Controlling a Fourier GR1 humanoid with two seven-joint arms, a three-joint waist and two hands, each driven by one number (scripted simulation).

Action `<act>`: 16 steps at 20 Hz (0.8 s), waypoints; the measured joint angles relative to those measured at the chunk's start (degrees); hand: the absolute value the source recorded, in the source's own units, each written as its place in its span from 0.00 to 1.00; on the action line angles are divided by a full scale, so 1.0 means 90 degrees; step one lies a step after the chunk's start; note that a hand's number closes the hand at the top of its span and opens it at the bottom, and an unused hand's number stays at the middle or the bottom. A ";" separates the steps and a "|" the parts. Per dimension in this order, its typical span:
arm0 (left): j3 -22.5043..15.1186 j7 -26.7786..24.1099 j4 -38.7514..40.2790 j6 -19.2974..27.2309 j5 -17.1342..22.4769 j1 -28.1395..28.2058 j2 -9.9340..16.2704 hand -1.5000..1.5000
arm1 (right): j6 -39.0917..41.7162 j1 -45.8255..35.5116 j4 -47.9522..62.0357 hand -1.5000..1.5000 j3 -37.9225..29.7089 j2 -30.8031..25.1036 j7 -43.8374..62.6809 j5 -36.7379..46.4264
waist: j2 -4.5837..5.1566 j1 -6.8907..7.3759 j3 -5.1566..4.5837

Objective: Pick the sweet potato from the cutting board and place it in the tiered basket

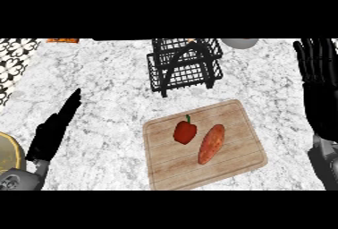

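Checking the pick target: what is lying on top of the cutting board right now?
On the cutting board lie the sweet potato and, left of it, a red bell pepper. Neither hand covers the board; only the wood directly beneath the two vegetables is hidden.

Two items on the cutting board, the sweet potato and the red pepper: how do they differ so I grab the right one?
The sweet potato is long, tapered and orange-brown; the red pepper is short, blocky and deep red. The pepper has a green stem pointing up the view; the sweet potato has none. The sweet potato lies on the right, slanted; the pepper sits left of it. Both rest on the cutting board, with no robot hand touching them.
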 measured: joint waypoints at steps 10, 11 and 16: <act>0.0223 -0.0280 -0.0361 0.0880 -0.0038 -0.0236 -0.0933 0.50 | 0.0063 0.1360 0.0644 0.00 -0.1148 0.1421 -0.0453 -0.2157 | -0.0148 -0.0188 -0.0077; 0.0221 -0.0295 -0.0386 0.0922 -0.0036 -0.0256 -0.1000 0.50 | 0.0333 0.1481 0.0678 0.00 -0.1083 0.1621 -0.0389 -0.2499 | -0.0147 -0.0173 -0.0082; 0.0144 -0.0274 -0.0553 0.1155 -0.0148 -0.0259 -0.1303 0.50 | 0.2235 0.2544 0.0640 0.00 -0.1009 0.1615 -0.0577 -0.3432 | -0.0152 -0.0111 -0.0121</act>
